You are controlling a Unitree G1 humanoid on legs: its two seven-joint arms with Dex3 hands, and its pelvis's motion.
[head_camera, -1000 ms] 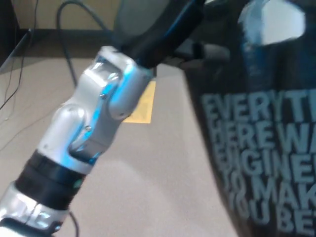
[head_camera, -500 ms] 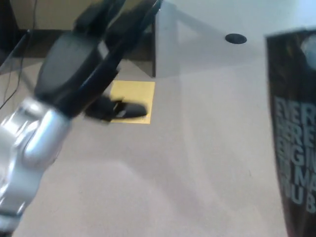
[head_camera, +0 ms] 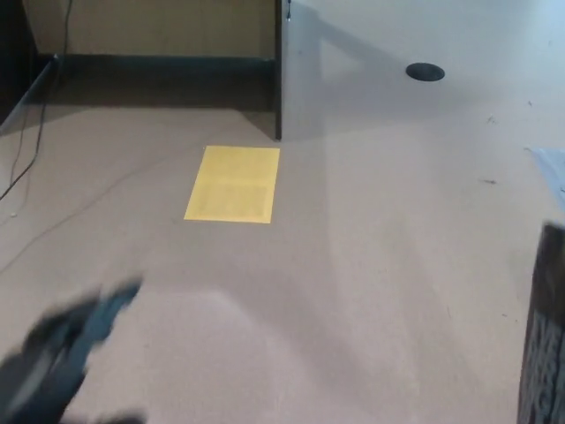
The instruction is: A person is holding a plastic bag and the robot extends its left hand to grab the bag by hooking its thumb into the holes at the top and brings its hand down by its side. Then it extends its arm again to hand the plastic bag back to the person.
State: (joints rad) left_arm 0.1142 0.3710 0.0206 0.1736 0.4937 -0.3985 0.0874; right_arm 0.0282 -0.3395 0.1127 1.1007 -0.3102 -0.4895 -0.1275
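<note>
The fingers of the left hand (head_camera: 62, 362) are only a dark motion blur low in the picture, below and to the left of the yellow sheet (head_camera: 233, 184), so I cannot tell whether they are spread or closed, nor whether the thumb hooks anything. A second ago this arm stretched up past the yellow sheet toward the bag; half a second ago the hand crossed just over the sheet; now it has dropped to the bottom left corner, with the forearm gone from view. The plastic bag (head_camera: 543, 340) has slid away too, showing as a dark strip at the right edge, well right of the sheet and well apart from the hand. I judge the hand is coming down to the robot's side without the bag, so either the hook failed or the hand-back is finished. Pale lettering shows on the strip but is too cropped to read now. The right hand is not in view. The floor (head_camera: 371, 265) around the sheet is plain tan.
</note>
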